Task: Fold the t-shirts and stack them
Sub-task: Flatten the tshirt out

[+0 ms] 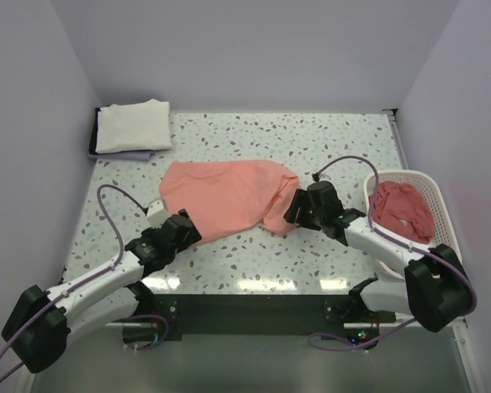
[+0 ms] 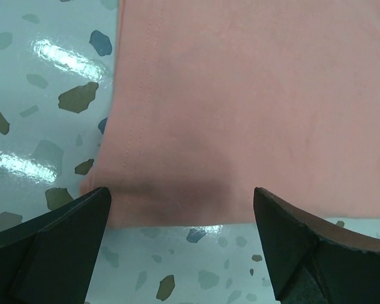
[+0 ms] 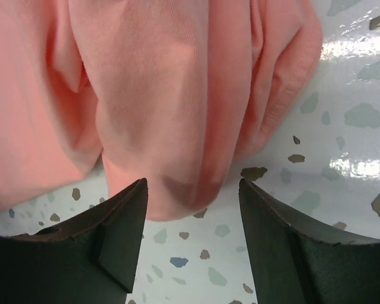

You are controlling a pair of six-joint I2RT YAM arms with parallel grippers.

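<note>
A salmon-pink t-shirt [image 1: 225, 195] lies spread on the speckled table, its right side bunched into folds. My left gripper [image 1: 190, 225] is open at the shirt's near left hem [image 2: 177, 202], jaws apart with the hem edge between them. My right gripper [image 1: 293, 209] is open at the bunched right end [image 3: 171, 126], holding nothing. A cream-white t-shirt [image 1: 133, 125] lies folded at the back left. A darker pink-red t-shirt [image 1: 401, 209] is crumpled in the basket.
A white plastic lattice basket [image 1: 436, 205] stands at the right edge. The cream shirt rests on a lavender item and a dark slab [image 1: 119, 154]. Walls close in the table on three sides.
</note>
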